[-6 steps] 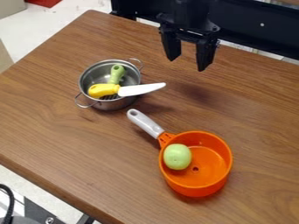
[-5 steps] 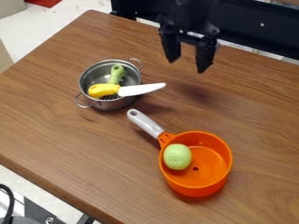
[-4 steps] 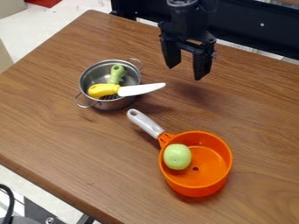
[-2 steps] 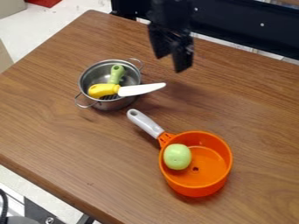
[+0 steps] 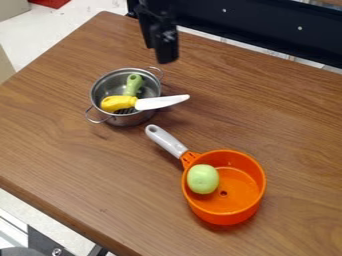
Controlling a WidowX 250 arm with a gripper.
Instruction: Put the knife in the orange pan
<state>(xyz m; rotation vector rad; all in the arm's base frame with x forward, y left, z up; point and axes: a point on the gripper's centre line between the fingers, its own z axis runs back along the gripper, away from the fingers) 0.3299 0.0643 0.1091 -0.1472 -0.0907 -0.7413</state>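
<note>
Evidently, knife (image 5: 157,102) is supported by steel pot (image 5: 128,120): yellow handle cradled inside, blade carried over right rim. Green-handled utensil (image 5: 133,85) is propped alongside. Gripper (image 5: 157,54) is held beyond pot, fingers apart, empty, presumably for rim clearance. Orange pan (image 5: 226,218) is placed nearby as target; green round item (image 5: 203,179) is contained toward handle side, leaving room.
</note>
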